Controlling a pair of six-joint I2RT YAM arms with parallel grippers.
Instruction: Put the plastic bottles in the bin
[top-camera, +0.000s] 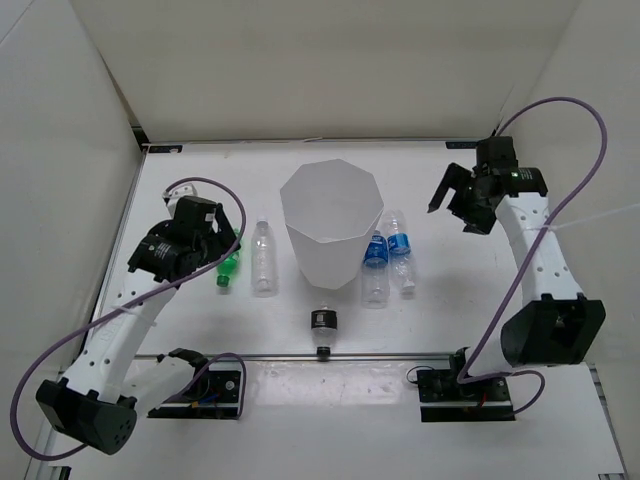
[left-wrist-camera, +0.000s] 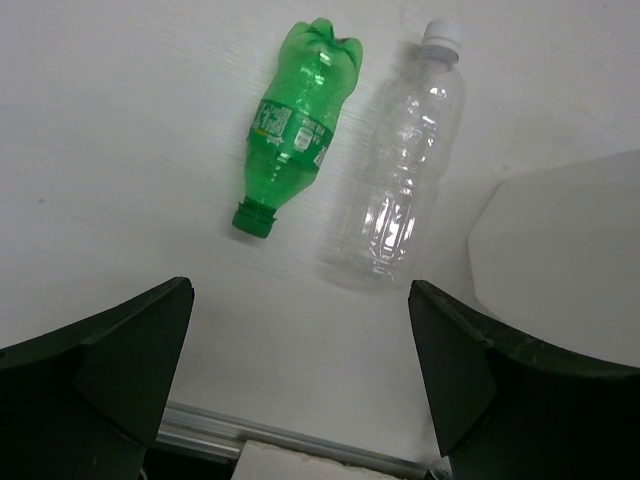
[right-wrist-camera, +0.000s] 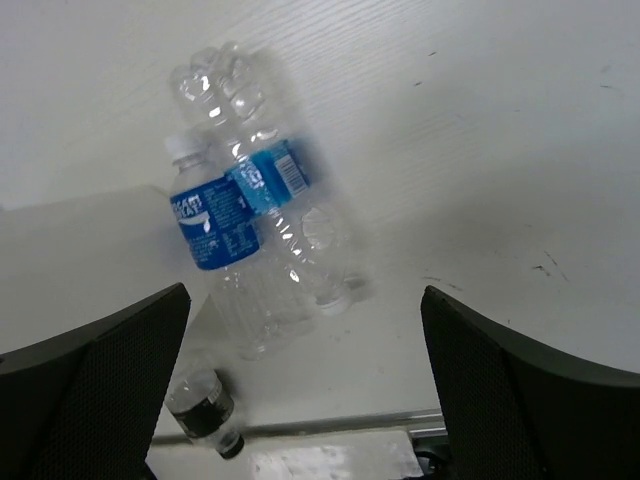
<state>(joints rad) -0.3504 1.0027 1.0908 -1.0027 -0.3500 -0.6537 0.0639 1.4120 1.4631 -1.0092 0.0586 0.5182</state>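
White walls enclose a white table (top-camera: 450, 330), where two arms reach in from the near edge and five plastic bottles lie flat around a container. None of them is inside it.

The bin (top-camera: 330, 258), tall, white and translucent with a faceted rim, stands upright at the table's centre, and no bottle shows in its open mouth.

The left arm bends in over the table's left side. The left gripper (left-wrist-camera: 300, 300) hangs above the surface with its jaws spread wide and nothing between them. The right arm rises along the right side. The right gripper (right-wrist-camera: 305, 295) is likewise wide apart and holds nothing, well off to the right of the nearest bottles.

The plain clear bottle (top-camera: 263, 258) lies just left of the bin, its white cap pointing to the far side. Two clear bottles with blue labels (top-camera: 375, 265) (top-camera: 401, 250) lie side by side against each other on the bin's right, the inner one close beside its wall.

The green bottle (top-camera: 228, 268) lies left of the plain clear one, near it but apart. Its cap points toward the near edge, and it sits partly beneath the left gripper in the overhead view.

The short bottle with the black label (top-camera: 322, 325) lies in front of the bin, close to the metal rail (top-camera: 400, 353) along the near edge.
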